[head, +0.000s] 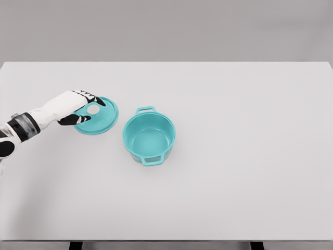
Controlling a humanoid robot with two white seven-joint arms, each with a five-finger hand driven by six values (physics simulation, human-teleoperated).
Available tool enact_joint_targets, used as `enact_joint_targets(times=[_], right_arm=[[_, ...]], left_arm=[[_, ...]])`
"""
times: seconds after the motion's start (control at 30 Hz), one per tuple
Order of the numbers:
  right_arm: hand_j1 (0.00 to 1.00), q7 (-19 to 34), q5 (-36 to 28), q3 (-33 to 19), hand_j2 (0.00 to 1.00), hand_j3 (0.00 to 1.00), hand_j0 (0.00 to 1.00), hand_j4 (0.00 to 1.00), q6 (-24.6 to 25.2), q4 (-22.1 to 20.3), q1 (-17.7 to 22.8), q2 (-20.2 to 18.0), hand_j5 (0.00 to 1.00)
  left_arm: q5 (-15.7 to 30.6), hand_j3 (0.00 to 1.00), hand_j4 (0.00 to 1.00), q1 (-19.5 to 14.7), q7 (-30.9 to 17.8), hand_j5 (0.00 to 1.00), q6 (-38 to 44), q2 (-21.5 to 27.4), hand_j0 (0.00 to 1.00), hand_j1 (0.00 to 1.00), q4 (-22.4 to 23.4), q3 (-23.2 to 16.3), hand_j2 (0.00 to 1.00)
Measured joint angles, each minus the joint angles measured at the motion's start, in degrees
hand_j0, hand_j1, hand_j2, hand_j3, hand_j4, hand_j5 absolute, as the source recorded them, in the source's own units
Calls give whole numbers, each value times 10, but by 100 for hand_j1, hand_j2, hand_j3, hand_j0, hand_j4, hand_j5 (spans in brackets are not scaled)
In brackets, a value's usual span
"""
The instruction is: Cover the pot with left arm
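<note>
A teal pot (149, 136) with two side handles stands uncovered near the middle of the white table (234, 156). Its teal round lid (100, 119) lies flat on the table just left of the pot, with a white knob (93, 109) at its centre. My left hand (87, 108) comes in from the left and sits over the lid's left part. The fingers curve over one side of the knob and the thumb reaches in from the other, with a gap still showing. The lid still rests on the table.
</note>
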Motion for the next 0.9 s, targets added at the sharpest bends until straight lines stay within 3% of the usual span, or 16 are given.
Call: enact_joint_targets(times=[0.9], right_arm=[[100,0,0,0,100,100,100,100,0,0,0,0,100]], left_arm=[[-14,69,69,-5,0,69,0,-7,69,69,9,0,69]])
